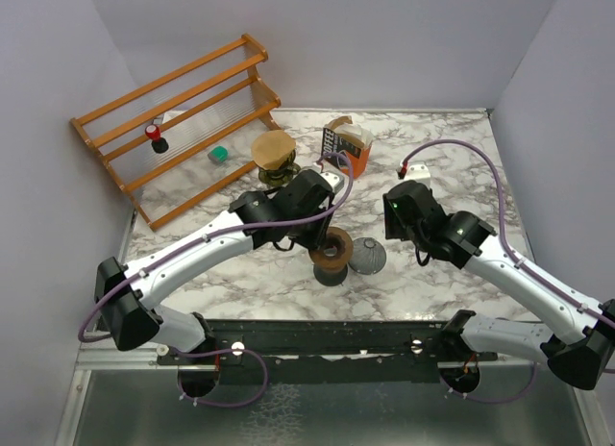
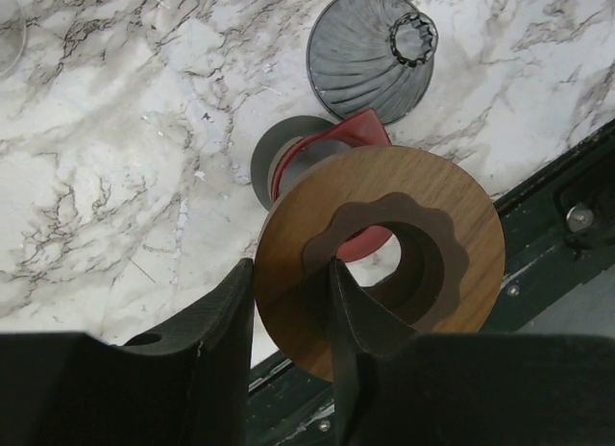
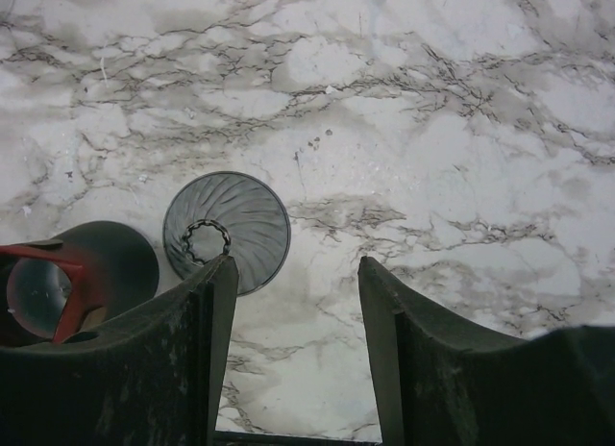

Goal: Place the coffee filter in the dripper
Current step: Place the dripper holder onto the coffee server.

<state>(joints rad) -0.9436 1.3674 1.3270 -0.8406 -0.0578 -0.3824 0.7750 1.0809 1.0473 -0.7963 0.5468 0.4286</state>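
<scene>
Black fingers (image 2: 221, 331) of the left gripper (image 2: 291, 287) fill the bottom of the left wrist view. They pinch the near rim of a round wooden ring (image 2: 452, 225), one finger on the outside and one poking into the hole. So the left gripper is nearly closed and holds the ring. The ring is tilted in the air above a red and gray vessel (image 2: 264, 162).

Just beside the vessel lies the gray dripper (image 2: 360, 57). It is upside down on the marble table (image 1: 452, 158), wide side down and small hole up.

The right gripper (image 3: 298, 268) hangs over the table with its two fingers wide apart. Nothing is between them. The dripper is just past its left finger, not touching it.

The brown coffee filter (image 1: 273, 150) is far back on the table, well apart from the dripper. It sits on top of a dark thing I cannot make out. An orange box (image 1: 354, 150) stands near it, and a wooden rack (image 1: 173, 110) leans on the left.
</scene>
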